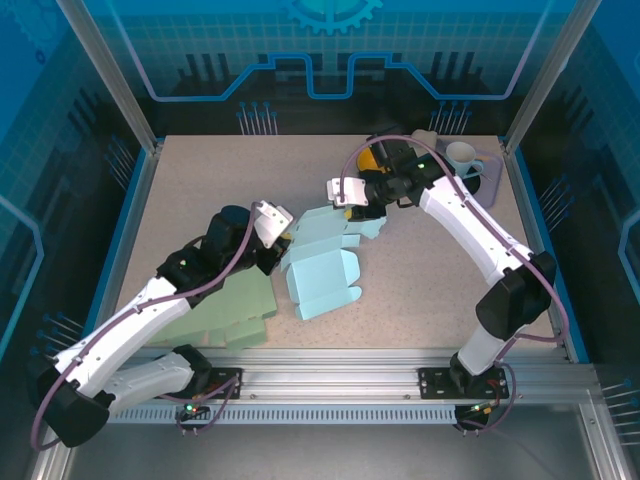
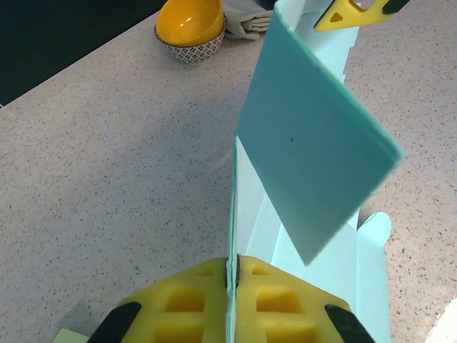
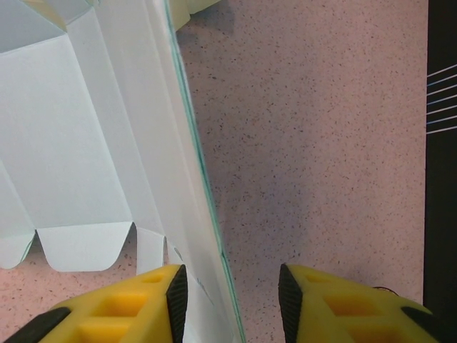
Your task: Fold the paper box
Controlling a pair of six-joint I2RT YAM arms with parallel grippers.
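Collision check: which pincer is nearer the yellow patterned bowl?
Right. Right pincer: close in front of the yellow patterned bowl; left pincer: farther toward the near edge, gripping the blue paper box.

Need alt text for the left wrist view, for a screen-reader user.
The left gripper is shut on the thin edge of an upright panel of the pale blue paper box, and a larger flap of the box tilts above it. Beyond, a yellow bowl with a patterned outside sits on the speckled table.

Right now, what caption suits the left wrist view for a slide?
Left claw pinches the edge of a pale blue paper box on a speckled table, yellow bowl beyond.
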